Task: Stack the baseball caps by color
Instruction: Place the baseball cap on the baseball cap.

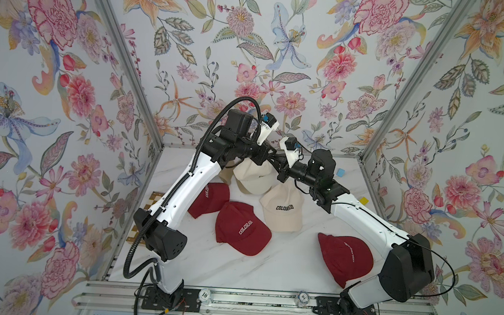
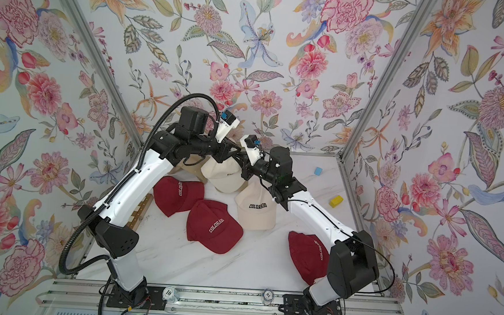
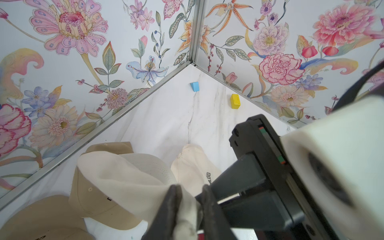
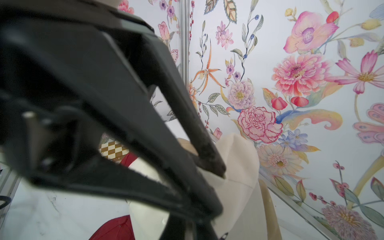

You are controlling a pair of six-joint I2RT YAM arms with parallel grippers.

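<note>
Soft matt cloth caps [image 1: 242, 228], smooth marble-look table [image 1: 286, 265] — ribbed metal rail [image 1: 251, 302]

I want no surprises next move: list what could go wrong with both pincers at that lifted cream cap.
The left pincer and right pincer crowd one fold of the lifted cream cap: they may collide or stretch it. The cap hangs over a tan cap; pulling away could drag it.
</note>
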